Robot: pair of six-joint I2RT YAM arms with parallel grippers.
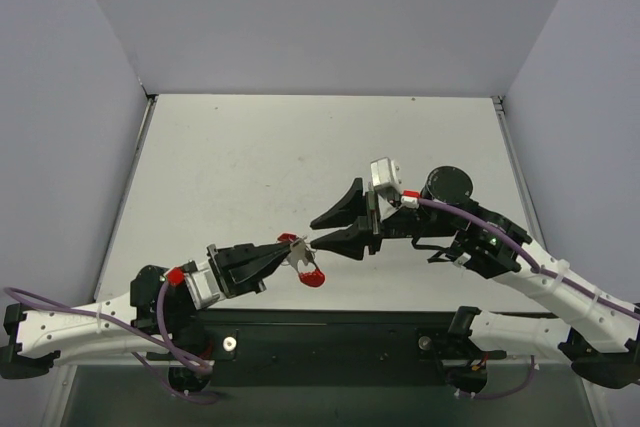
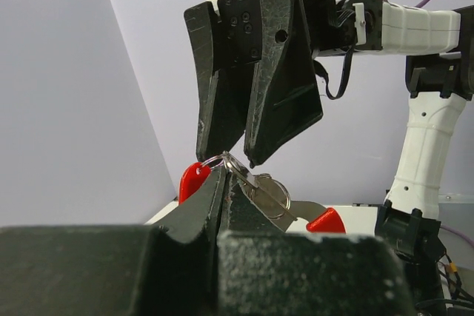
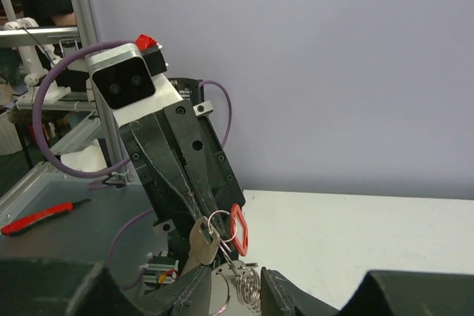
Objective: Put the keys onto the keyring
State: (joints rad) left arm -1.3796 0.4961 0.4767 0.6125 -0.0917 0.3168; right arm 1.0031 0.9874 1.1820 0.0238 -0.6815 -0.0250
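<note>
My left gripper (image 1: 287, 250) is shut on the keyring's silver wire rings (image 2: 275, 195) and holds the bunch above the table. The keys, a tiny red tag with a pale centre (image 1: 288, 238), hang from a thin ring at its fingertips; the tag also shows in the left wrist view (image 2: 194, 181) and the right wrist view (image 3: 238, 229). A silver key (image 3: 198, 243) hangs beside it. The red curved clip (image 1: 313, 278) dangles below and also shows in the left wrist view (image 2: 326, 220). My right gripper (image 1: 312, 233) is open, its fingers either side of the wire rings (image 3: 250, 288).
The white table (image 1: 300, 147) lies between grey walls. A black rail (image 1: 350, 332) runs along the near edge by the arm bases. A red-handled tool (image 3: 37, 217) lies on a side bench beyond the left arm.
</note>
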